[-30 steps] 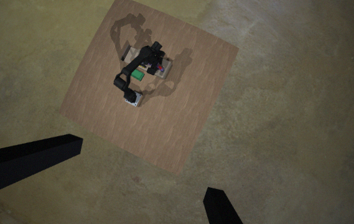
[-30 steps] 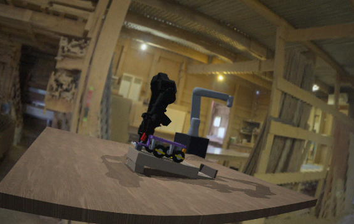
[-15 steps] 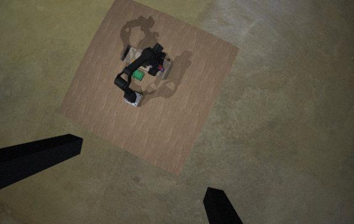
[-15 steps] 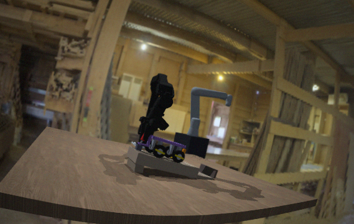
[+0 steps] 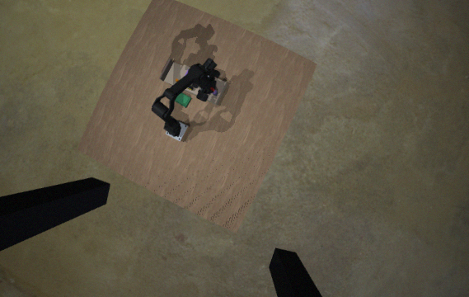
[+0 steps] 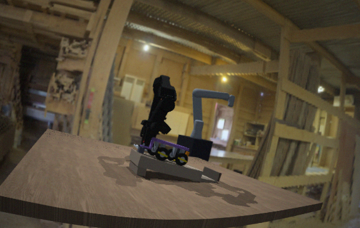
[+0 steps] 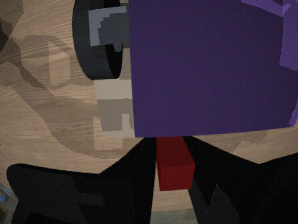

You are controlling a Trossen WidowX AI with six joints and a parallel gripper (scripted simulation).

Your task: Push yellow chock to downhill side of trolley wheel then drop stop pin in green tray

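The trolley, with a purple deck (image 6: 173, 145) (image 7: 210, 70) and black wheels, stands on the grey ramp (image 5: 170, 77) (image 6: 170, 169). My gripper (image 7: 165, 139) is shut on the red head (image 7: 176, 176) of the stop pin, at the deck's uphill edge; the head shows between the two black fingers. In the top view the arm hides most of the trolley. The chock's orange handle (image 5: 177, 81) (image 6: 187, 153) shows beside the trolley's downhill wheel; its base is hidden, so contact with the wheel cannot be told. The green tray (image 5: 183, 100) lies beside the ramp and looks empty.
The arm's base plate (image 5: 181, 134) is on the wooden table (image 5: 135, 136) (image 6: 72, 190), with the green tray between it and the ramp. A raised end wall (image 6: 212, 174) stands at the ramp's low end. The arm reaches over the ramp, casting shadows.
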